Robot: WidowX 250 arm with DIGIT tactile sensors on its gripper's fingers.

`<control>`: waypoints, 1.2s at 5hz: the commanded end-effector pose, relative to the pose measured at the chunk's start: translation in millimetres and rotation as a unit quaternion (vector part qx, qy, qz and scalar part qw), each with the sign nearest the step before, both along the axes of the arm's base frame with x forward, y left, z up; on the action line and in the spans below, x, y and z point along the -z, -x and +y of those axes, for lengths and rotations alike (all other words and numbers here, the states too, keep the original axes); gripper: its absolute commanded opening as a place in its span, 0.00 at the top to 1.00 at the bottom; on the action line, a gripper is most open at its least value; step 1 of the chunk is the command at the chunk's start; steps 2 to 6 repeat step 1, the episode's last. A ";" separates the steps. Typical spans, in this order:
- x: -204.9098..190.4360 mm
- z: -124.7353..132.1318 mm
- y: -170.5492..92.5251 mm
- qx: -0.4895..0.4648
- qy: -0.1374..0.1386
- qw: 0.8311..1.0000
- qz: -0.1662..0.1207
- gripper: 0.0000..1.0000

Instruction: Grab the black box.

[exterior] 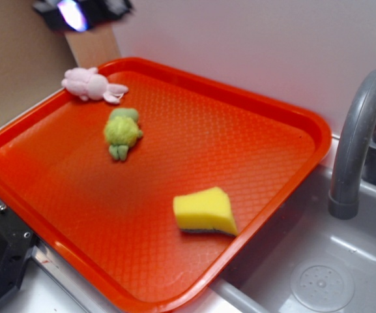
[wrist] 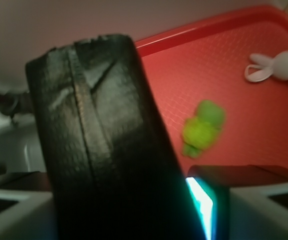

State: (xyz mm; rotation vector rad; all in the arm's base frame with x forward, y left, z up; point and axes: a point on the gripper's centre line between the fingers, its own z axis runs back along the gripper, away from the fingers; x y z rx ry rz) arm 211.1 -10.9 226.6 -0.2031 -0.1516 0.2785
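The black box (wrist: 94, 130), wrapped in glossy black with a seam down its face, fills most of the wrist view. It stands tilted between my gripper's (wrist: 119, 205) fingers, and the glowing right pad (wrist: 202, 202) presses against its side. My gripper is shut on it and holds it up above the far left corner of the red tray (wrist: 243, 75). In the exterior view my gripper (exterior: 80, 12) shows only at the top left edge with one lit pad; the box cannot be told apart from the fingers there.
On the red tray (exterior: 174, 261) lie a pink plush bunny (exterior: 90, 85), a green plush turtle (exterior: 122, 132) and a yellow sponge (exterior: 205, 210). A grey faucet (exterior: 357, 143) and sink basin (exterior: 331, 274) stand to the right. A cardboard wall (exterior: 12, 65) rises at the left.
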 end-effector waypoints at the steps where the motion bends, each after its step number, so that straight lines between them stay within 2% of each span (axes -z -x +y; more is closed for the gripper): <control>1: -23.9 8.1 20.2 -0.007 -0.006 0.999 -0.039 1.00; 6: -23.9 8.1 20.2 -0.007 -0.006 0.999 -0.039 1.00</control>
